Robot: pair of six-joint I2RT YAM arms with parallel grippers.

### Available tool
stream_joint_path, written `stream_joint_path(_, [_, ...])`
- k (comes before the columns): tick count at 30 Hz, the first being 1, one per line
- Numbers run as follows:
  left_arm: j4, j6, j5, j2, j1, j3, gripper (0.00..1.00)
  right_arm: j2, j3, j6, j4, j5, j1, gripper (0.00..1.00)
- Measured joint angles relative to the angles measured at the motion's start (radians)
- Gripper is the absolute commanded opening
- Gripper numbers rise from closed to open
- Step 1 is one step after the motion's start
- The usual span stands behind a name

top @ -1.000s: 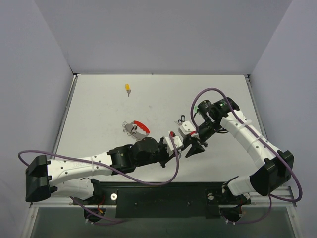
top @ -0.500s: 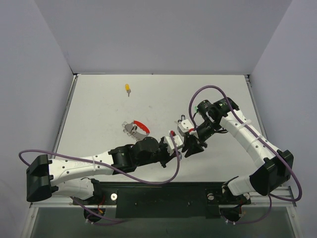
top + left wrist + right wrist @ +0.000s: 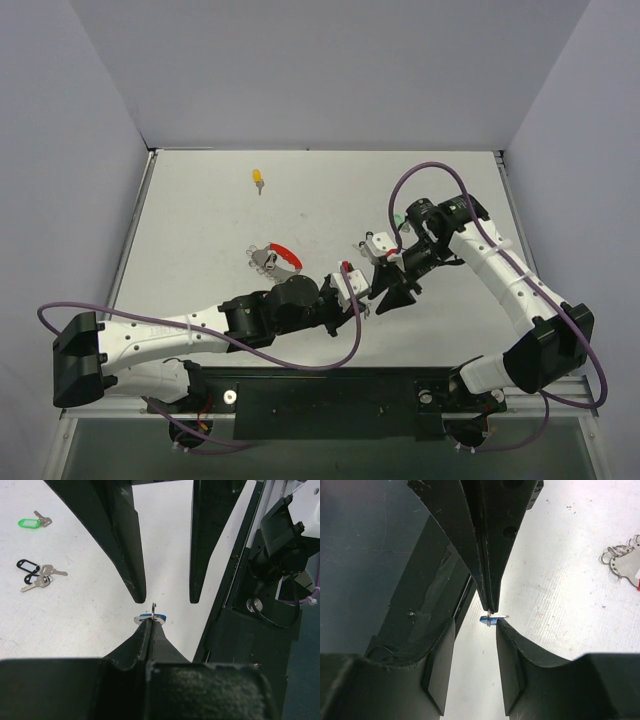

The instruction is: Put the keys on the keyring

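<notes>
My left gripper [image 3: 148,625] is shut on the small split ring of the blue key [image 3: 159,619], held well above the table; in the top view this gripper [image 3: 358,297] is at centre front. My right gripper [image 3: 475,625] faces it, open, with the blue key [image 3: 486,620] at its fingertips and the blade tip just clear of the fingers. The keyring [image 3: 273,257], a silver loop with a red arc, lies on the table left of both grippers, apart from them. Its dangling silver pieces [image 3: 624,562] show at the edge of the right wrist view.
A green key [image 3: 28,523] and black keys [image 3: 35,575] lie on the table beyond the right gripper [image 3: 388,292]. A yellow key [image 3: 258,179] lies far back left. The black base rail [image 3: 330,395] runs along the near edge under both arms.
The right gripper's jaws narrowed, then widened again, and its wrist shifted slightly. The left arm held still with the blue key.
</notes>
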Motion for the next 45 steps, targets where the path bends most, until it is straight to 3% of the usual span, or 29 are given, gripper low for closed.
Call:
stream_joint_path(17, [0.02, -0.007, 0.005, 0.0, 0.001, 0.0, 0.0, 0.013, -0.012, -0.002, 0.001, 0.005, 0.039, 0.25])
stream_joint_path(30, [0.019, -0.008, 0.028, 0.0, 0.0, 0.0, 0.0, 0.013, -0.012, 0.023, 0.022, 0.024, 0.051, 0.0])
stream_joint_path(36, [0.021, -0.008, 0.03, -0.001, 0.0, -0.002, 0.0, 0.013, -0.012, 0.046, 0.034, 0.031, 0.051, 0.0])
stream_joint_path(41, [0.165, -0.012, 0.029, -0.089, 0.0, -0.132, 0.34, 0.013, -0.012, 0.058, 0.04, -0.007, 0.047, 0.0])
stream_joint_path(45, [0.378, 0.003, 0.029, -0.273, 0.002, -0.374, 0.43, 0.005, -0.012, -0.051, 0.018, -0.023, 0.014, 0.0])
